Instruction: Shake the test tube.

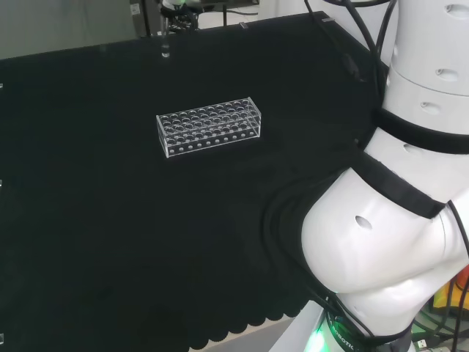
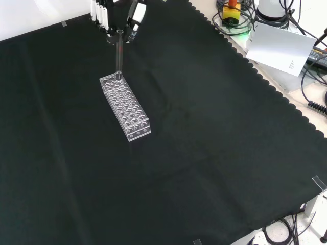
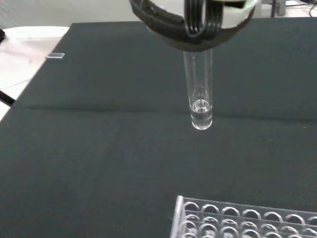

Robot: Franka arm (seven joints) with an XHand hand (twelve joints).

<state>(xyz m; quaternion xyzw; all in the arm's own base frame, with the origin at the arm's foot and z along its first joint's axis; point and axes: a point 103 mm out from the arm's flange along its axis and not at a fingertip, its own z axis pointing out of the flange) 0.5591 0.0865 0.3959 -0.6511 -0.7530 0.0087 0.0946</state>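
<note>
My hand (image 2: 121, 18) comes in at the top of the front view, its fingers (image 3: 200, 20) curled round the upper end of a clear test tube (image 2: 119, 56). The tube (image 3: 199, 94) hangs upright, its rounded bottom free in the air above the black cloth. Below it in the front view lies the far end of a clear plastic rack (image 2: 125, 108) with many holes. In the wrist view the rack (image 3: 237, 218) lies apart from the tube's bottom. In the head view the rack (image 1: 209, 125) stands mid-bench, with the tube's tip (image 1: 165, 51) and the hand (image 1: 179, 11) far behind it.
The arm's white links (image 1: 396, 220) take up the right of the head view. Beyond the cloth's scalloped edge in the front view lie cables, a white sheet (image 2: 281, 46) and a yellow and red button (image 2: 231, 11). Wide bare cloth surrounds the rack.
</note>
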